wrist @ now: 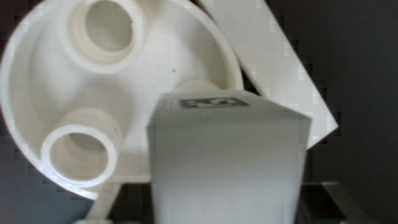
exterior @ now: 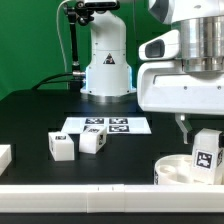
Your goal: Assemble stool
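The stool's round white seat [exterior: 178,170] lies at the exterior view's lower right, close to the table's front. In the wrist view the seat [wrist: 169,80] shows two round sockets, one of them [wrist: 80,150] right beside the held part. My gripper [exterior: 205,138] hangs over the seat, shut on a white blocky leg [exterior: 207,153] with a black-and-white tag. The leg [wrist: 231,160] stands upright between the fingers, just above the seat's rim. Two more tagged legs [exterior: 60,146] [exterior: 92,141] lie loose on the table at the exterior view's left.
The marker board [exterior: 105,126] lies flat behind the loose legs. The robot's white base [exterior: 107,65] stands at the back. A plain white bar [exterior: 80,195] runs along the front edge and another bar [exterior: 4,156] sits at the far left. A slanted white piece [wrist: 267,60] borders the seat.
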Controlling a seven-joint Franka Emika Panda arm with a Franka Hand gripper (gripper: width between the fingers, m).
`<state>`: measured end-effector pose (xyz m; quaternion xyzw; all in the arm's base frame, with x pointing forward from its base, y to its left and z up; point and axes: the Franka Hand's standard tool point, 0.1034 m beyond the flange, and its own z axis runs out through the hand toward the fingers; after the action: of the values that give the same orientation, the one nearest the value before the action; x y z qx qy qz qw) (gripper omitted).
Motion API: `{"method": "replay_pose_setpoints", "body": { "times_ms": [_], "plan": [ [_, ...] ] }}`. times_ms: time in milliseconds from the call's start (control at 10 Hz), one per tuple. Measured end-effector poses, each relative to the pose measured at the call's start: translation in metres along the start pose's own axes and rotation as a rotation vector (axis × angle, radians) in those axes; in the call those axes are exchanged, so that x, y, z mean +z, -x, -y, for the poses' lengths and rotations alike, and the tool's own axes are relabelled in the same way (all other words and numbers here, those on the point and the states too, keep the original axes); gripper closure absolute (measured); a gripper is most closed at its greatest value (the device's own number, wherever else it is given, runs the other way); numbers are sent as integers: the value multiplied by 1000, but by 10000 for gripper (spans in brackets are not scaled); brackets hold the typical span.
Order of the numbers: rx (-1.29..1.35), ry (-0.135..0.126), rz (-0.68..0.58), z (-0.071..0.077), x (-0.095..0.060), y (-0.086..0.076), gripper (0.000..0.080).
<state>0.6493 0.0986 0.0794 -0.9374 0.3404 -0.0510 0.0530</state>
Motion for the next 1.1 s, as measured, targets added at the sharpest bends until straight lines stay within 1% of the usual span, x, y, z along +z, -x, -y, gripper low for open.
{"method": "replay_pose_setpoints", "body": {
  "times_ms": [100,200,400,500,800,1000,1100],
  "plan": [
    [105,-6,8,0,0,1,456],
    [247,-25,16,-2,0,-1,456],
    [466,-45,25,-2,1,2,456],
    [578,-49,32,-1,1,3,456],
    [899,-74,66,2,1,5,456],
    [1031,-81,89,3,1,6,456],
    [1050,-81,93,3,2,7,381]
  ]
}}
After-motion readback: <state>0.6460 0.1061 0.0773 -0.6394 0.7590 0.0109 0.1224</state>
